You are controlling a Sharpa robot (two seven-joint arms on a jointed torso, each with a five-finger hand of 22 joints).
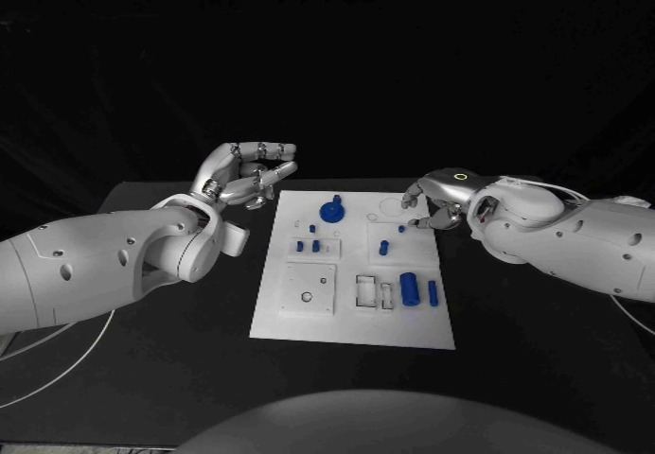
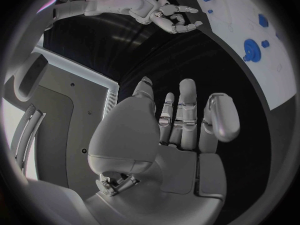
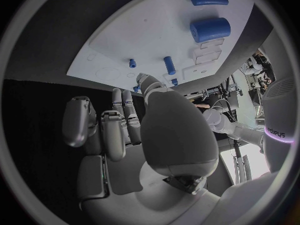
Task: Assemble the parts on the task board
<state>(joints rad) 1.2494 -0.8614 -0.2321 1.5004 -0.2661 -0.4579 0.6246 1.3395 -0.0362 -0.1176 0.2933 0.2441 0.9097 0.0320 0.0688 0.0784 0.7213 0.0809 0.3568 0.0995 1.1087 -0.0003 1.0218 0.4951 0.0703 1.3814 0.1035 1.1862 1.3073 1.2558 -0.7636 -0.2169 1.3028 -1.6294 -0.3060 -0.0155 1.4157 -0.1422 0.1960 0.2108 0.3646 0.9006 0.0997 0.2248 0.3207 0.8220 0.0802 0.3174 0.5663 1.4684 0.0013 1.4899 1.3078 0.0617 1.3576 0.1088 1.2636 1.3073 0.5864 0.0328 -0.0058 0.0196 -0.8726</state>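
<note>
- The right silver hand (image 1: 434, 203) hovers at the far right edge of the flat white task board (image 1: 352, 326), fingers spread and holding nothing; its fingertips (image 3: 145, 78) point over that edge
- Just beside those fingertips on the board lies a tiny blue peg (image 1: 403, 227), with a short blue cylinder (image 1: 383, 250) a little nearer the robot
- Judged from this, the step in hand is picking up that peg: bring thumb and one finger down either side of it, pinch low and lift straight so it doesn't roll
- Further out stands a blue round knob on a disc (image 1: 330, 207); nearer the robot lie a thick blue cylinder (image 1: 408, 286) and a slim blue bar (image 1: 433, 292)
- The left silver hand (image 1: 246, 175) is raised off the board's far left corner, fingers curled in on nothing
</note>
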